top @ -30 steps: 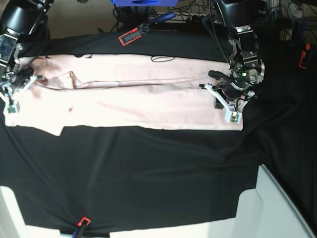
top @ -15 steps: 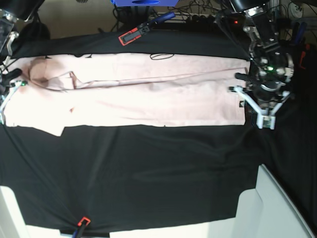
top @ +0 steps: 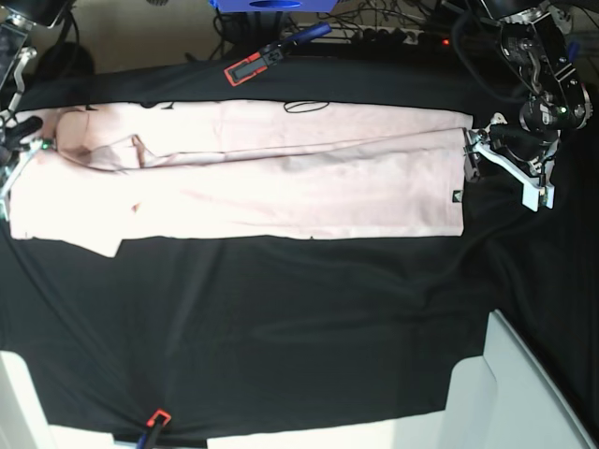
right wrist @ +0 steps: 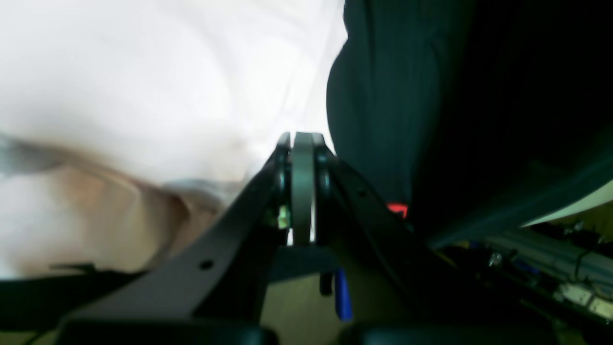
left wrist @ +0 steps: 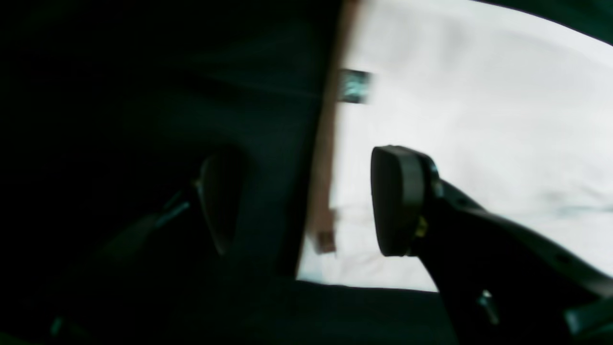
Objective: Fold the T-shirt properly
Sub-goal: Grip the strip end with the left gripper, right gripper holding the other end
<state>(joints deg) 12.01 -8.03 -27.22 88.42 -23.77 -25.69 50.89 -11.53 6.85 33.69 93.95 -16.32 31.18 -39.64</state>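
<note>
The pale pink T-shirt point(top: 281, 178) lies flat on the black tablecloth point(top: 281, 318) as a long strip folded lengthwise, plain side up, with bits of black print at its far edge. My left gripper point(top: 505, 173) is open and empty just off the shirt's right end. In the left wrist view its pads straddle the shirt's edge point(left wrist: 479, 120), with the gripper point(left wrist: 309, 201) well above it. My right gripper point(top: 14, 161) is at the shirt's left end, half out of frame. In the right wrist view it point(right wrist: 301, 143) is shut beside the shirt point(right wrist: 143, 72), with nothing visibly between the fingers.
A red and black clamp point(top: 248, 67) holds the cloth at the back edge and another point(top: 154, 419) at the front. A white panel point(top: 524, 393) stands at the front right. A small dark label point(top: 456, 196) marks the shirt's right end. Cables lie behind the table.
My left gripper has drawn right and back, off the shirt's right end. My right gripper has risen and is still at the shirt's left end. The shirt's right end now lies flat.
</note>
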